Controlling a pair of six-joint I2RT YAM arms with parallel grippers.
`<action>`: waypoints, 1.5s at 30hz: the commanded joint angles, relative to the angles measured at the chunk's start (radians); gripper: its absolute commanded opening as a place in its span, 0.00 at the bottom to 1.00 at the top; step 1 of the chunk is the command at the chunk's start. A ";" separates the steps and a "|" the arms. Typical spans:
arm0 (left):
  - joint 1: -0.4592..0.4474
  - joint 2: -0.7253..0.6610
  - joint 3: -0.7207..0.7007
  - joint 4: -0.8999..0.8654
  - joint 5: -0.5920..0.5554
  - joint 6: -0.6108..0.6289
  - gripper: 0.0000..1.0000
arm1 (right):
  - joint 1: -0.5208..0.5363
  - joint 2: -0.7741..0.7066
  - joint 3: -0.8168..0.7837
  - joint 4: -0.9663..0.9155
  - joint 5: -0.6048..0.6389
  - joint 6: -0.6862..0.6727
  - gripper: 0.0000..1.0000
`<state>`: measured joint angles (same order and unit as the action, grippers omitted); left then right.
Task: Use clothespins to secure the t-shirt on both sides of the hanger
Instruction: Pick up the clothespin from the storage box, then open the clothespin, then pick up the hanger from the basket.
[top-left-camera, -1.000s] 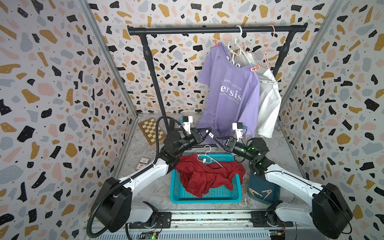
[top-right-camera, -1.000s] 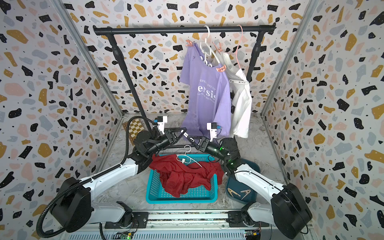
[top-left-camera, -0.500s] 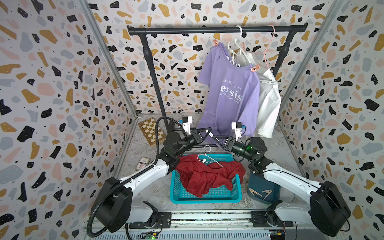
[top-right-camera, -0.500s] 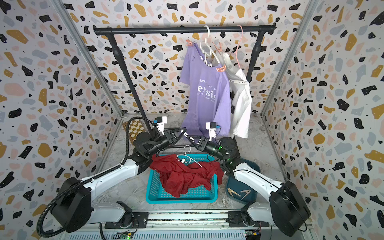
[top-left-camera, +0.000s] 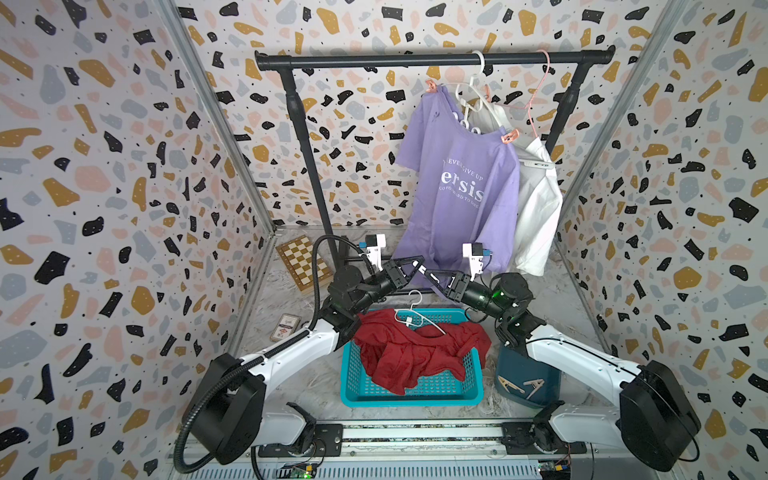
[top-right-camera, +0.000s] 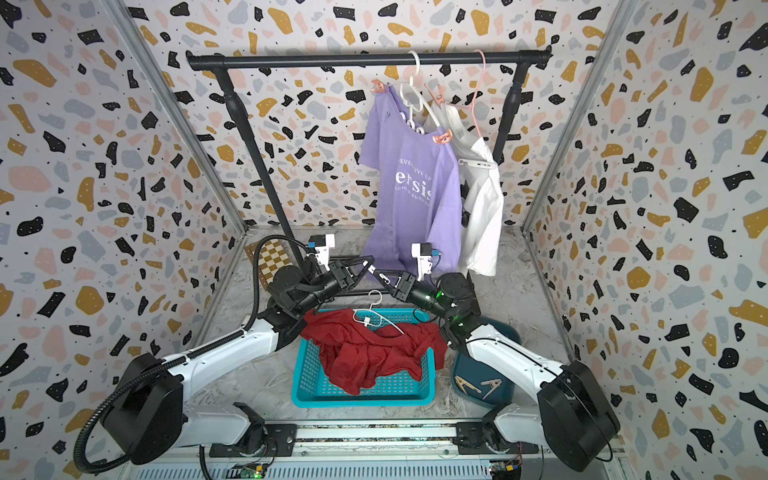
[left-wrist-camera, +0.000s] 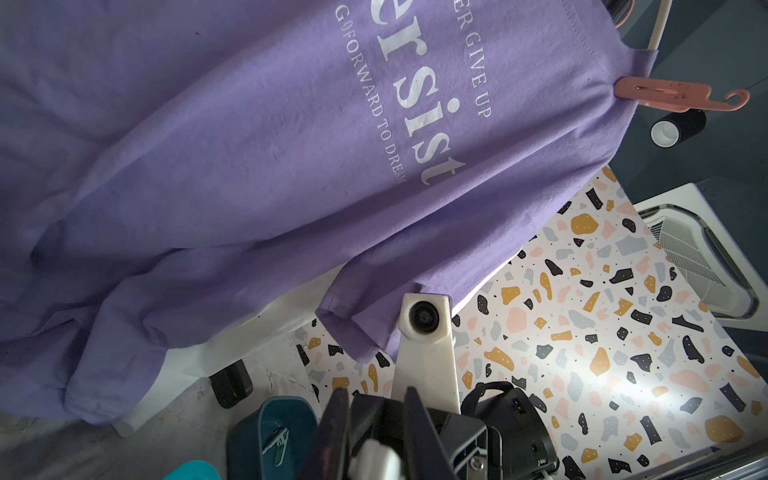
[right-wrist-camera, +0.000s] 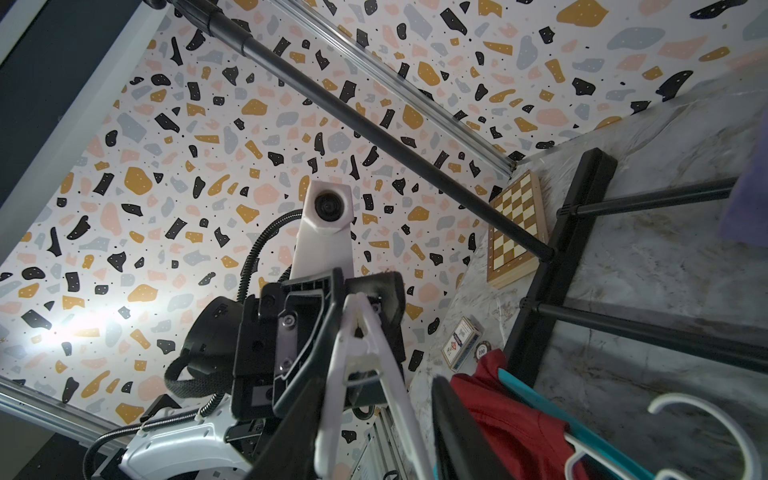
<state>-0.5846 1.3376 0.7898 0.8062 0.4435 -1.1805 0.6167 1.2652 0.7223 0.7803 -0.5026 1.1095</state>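
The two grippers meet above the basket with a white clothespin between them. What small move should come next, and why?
Probably close the right gripper fully on the clothespin. The left gripper pinches its tip, while the right fingers only flank its legs, with a gap showing on one side.

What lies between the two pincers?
A white clothespin: the left pincer grips its narrow end, its legs reach into the right pincer; right wrist view shows it.
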 joint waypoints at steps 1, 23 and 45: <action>-0.006 0.003 -0.022 0.039 -0.006 0.012 0.20 | 0.006 -0.027 0.046 0.001 0.018 -0.029 0.40; 0.161 -0.127 0.010 -0.373 0.113 0.241 0.94 | -0.052 -0.116 0.165 -0.570 0.086 -0.336 0.05; 0.244 0.200 0.320 -0.972 0.402 0.813 0.82 | -0.175 -0.252 0.149 -1.020 0.046 -0.637 0.00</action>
<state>-0.3431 1.5188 1.0653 -0.1001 0.8204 -0.4595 0.4458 1.0462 0.8795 -0.1802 -0.4431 0.5060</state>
